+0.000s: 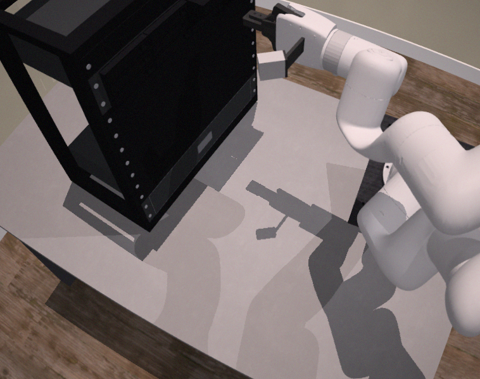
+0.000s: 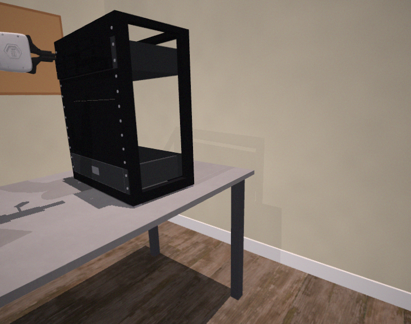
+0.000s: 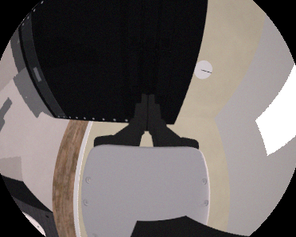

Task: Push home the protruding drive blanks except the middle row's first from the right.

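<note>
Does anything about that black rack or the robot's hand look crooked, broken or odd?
Nothing stands out. The rack stands upright and square on the table, and the hand, shut and empty, sits by its top front edge.

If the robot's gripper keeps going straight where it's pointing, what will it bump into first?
Most likely the dark front of the rack, near its top. The gripper, jaws shut on nothing, points right at it. Which blank it meets is too dark to tell.
</note>
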Tool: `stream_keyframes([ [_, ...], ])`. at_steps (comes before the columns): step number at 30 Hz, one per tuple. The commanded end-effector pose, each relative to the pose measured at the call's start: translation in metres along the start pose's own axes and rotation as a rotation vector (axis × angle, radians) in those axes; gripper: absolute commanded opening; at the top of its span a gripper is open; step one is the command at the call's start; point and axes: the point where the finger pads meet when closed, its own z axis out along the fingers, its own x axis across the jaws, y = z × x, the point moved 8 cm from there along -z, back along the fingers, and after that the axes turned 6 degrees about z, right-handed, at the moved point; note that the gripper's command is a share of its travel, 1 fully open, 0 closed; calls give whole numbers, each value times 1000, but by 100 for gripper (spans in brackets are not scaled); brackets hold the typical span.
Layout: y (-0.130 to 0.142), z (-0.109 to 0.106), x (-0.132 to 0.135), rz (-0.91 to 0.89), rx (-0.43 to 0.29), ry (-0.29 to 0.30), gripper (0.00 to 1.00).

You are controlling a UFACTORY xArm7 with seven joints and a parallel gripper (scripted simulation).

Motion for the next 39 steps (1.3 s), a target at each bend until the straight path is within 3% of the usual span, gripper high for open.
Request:
stream_keyframes([
  [1,-1,-4,2,-1,1,1,0],
  [7,-4,-9,28,-1,1,1,0],
  [13,-4,-8,30,-1,1,1,0],
  [25,-4,42,30,-1,1,1,0],
  [39,-4,45,30,-1,1,1,0],
])
